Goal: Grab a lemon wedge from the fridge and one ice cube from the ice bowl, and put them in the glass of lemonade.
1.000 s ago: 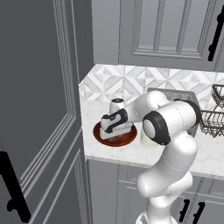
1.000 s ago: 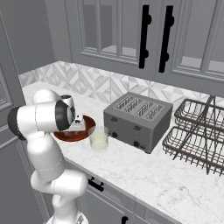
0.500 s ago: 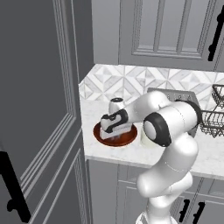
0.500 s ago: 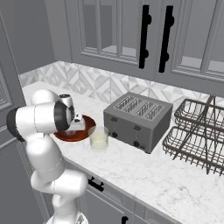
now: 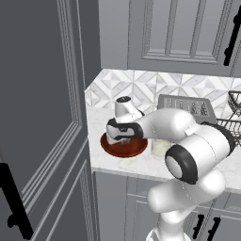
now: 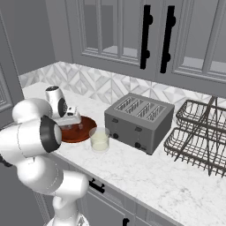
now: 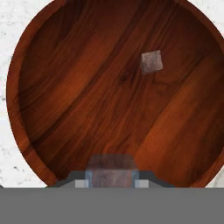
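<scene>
The tool (image 7: 112, 175) is pinching an ice cube between its tips, hanging over the bowl (image 7: 57, 109). Against a second ago, the hand has lifted a little above the bowl in both base views, where before it sat lower inside it, and the arm's elbow has swung forward. A second cube (image 7: 152, 61) lies loose on the bowl's floor. The bowl stands on the table (image 6: 145, 172); the glass (image 6: 99, 139) is just beside it, the toaster (image 6: 137, 120) beyond.
</scene>
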Robot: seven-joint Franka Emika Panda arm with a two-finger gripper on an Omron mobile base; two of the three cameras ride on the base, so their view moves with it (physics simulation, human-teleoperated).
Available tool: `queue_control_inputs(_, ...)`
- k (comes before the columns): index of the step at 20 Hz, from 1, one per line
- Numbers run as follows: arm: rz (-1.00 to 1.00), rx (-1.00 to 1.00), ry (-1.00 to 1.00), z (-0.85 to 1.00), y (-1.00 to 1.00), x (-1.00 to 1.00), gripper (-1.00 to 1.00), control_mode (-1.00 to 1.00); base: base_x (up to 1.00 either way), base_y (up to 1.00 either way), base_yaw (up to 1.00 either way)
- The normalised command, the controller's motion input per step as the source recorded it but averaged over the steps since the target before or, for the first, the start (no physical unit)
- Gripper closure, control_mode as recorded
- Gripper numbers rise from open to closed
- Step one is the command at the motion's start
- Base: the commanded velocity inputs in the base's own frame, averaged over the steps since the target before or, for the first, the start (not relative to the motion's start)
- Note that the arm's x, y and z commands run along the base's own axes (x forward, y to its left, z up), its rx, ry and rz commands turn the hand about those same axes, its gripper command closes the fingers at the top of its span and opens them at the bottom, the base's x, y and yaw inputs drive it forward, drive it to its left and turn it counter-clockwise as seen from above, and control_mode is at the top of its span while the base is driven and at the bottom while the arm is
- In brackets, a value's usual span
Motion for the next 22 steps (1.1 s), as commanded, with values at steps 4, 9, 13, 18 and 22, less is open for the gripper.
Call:
queue_control_inputs(4, 0.0, 0.02, -0.06, 0.1, 0.0, -0.11, 1.0, -1.0, 0.0, 0.0, 0.0)
queue_control_inputs(9, 0.0, 0.0, -0.01, 0.01, 0.0, 0.0, 1.0, -1.0, 0.0, 0.0, 0.0)
queue_control_inputs(13, 0.0, 0.0, 0.0, 0.0, -0.06, -0.06, 1.0, -1.0, 0.0, 0.0, 0.0)
queue_control_inputs(18, 0.0, 0.04, -0.07, 0.21, 0.0, -0.31, 1.0, -1.0, 0.0, 0.0, 0.0)
queue_control_inputs(22, 0.0, 0.01, -0.05, 0.2, 0.01, -0.02, 1.0, -1.0, 0.0, 0.0, 0.0)
